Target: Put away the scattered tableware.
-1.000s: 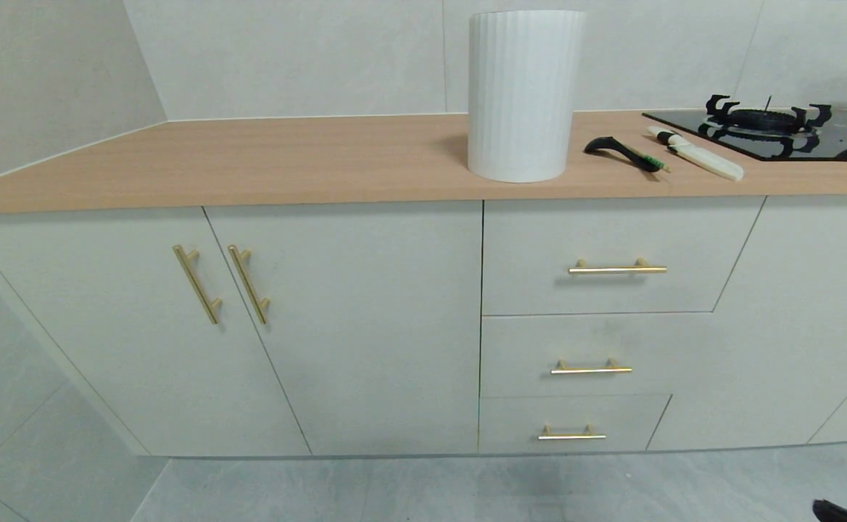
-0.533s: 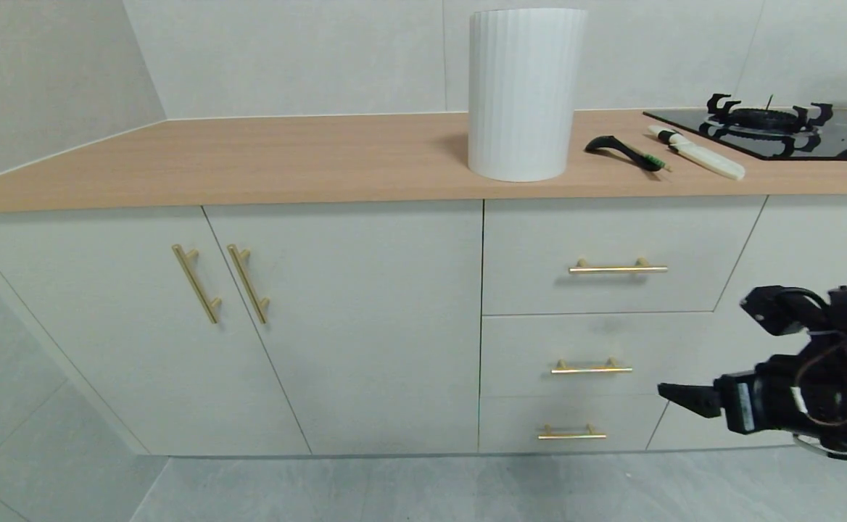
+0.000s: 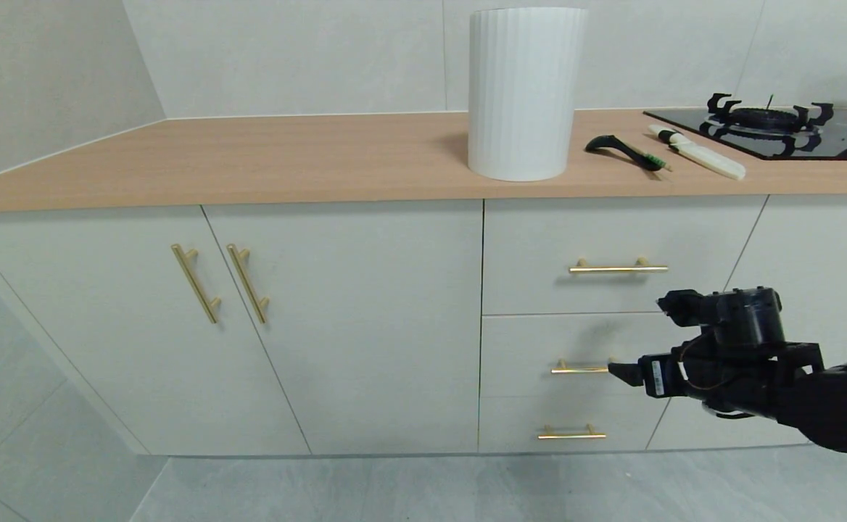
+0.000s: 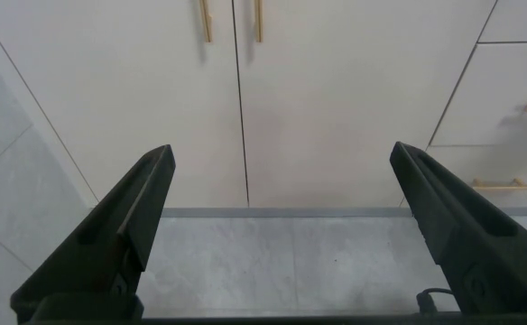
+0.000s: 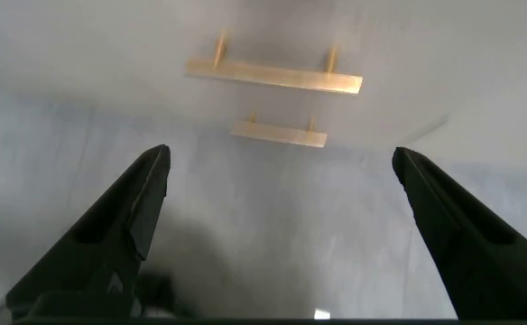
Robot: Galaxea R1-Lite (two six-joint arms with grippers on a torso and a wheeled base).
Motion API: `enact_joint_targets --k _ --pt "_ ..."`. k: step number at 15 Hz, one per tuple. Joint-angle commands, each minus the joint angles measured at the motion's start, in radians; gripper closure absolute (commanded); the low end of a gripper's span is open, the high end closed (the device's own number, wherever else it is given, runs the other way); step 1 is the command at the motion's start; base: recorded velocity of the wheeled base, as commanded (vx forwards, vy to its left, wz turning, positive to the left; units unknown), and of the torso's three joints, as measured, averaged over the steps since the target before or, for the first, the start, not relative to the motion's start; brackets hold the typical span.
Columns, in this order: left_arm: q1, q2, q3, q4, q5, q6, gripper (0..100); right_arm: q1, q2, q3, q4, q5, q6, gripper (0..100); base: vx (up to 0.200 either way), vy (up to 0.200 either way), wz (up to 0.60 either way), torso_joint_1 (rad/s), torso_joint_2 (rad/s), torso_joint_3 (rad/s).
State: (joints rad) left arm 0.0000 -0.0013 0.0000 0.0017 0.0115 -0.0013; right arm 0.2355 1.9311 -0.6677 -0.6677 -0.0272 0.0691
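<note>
right tool [image 3: 641,335] spread wide, empty, near middle drawer handle [image 3: 577,370] (print on its sticker [image 3: 655,377] too small to read). left tool [image 4: 281,152] also wide, empty, facing cabinet doors [image 4: 336,108].

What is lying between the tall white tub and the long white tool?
A black utensil lies between them on the countertop, in the head view.

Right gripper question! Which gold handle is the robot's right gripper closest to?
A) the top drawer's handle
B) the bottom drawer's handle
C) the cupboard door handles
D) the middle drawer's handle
D: in the head view the right gripper is open, and one of its fingers ends level with the middle drawer handle, right beside that handle's end.
</note>
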Motion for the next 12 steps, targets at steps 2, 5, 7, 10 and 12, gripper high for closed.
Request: enact_joint_targets --k 2,5,7,10,12 --pt "0.000 0.001 0.000 0.000 0.001 0.000 0 0.011 0.114 0.036 -0.101 -0.020 0.003 0 0.000 0.000 0.00 0.000 0.00 0.000" --pt "0.000 0.001 0.000 0.000 0.001 0.000 0 0.013 0.246 0.030 -0.242 -0.071 0.004 0 0.000 0.000 0.00 0.000 0.00 0.000" --pt "0.000 0.001 0.000 0.000 0.001 0.000 0 0.013 0.305 0.031 -0.379 -0.106 0.008 0 0.000 0.000 0.00 0.000 0.00 0.000" --pt "0.000 0.001 0.000 0.000 0.001 0.000 0 0.010 0.358 0.017 -0.457 -0.118 0.009 0 0.000 0.000 0.00 0.000 0.00 0.000" --pt "0.000 0.001 0.000 0.000 0.001 0.000 0 0.011 0.398 -0.003 -0.504 -0.129 0.021 0 0.000 0.000 0.00 0.000 0.00 0.000"
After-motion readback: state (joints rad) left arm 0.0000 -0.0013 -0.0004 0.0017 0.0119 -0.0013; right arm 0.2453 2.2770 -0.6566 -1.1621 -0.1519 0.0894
